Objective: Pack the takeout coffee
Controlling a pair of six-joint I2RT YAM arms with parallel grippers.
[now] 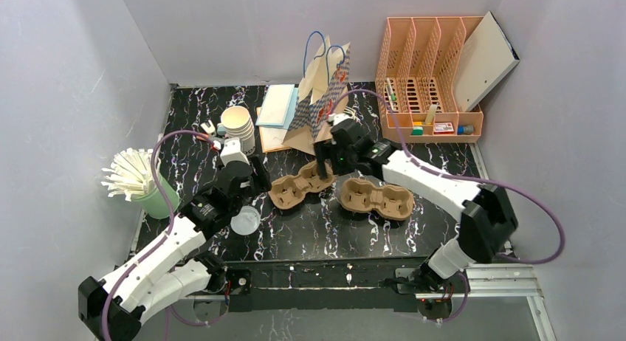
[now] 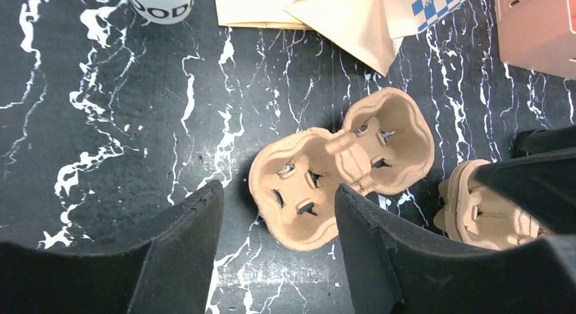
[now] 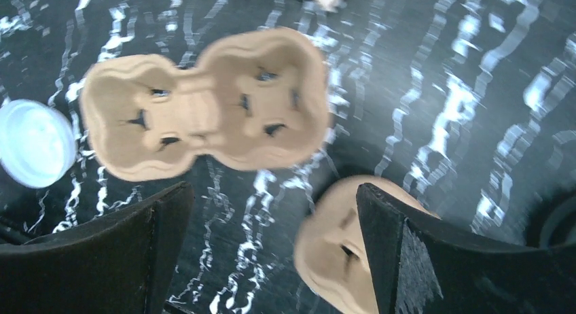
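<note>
I see the black white-veined marble desk (image 1: 310,226) carrying a peach slotted file rack (image 1: 432,75) far right, with a blue-checked paper bag (image 1: 325,97) beside it; a brown pulp two-cup carrier (image 1: 301,184) and its twin (image 1: 376,197) lie mid-desk, just apart; a white round lid (image 1: 245,220) sits to their left; my left fingers (image 2: 183,253) and right fingers (image 3: 414,259) stand released, gripping nothing, above the carriers; I cannot tell where the dark green paper cup is.
</note>
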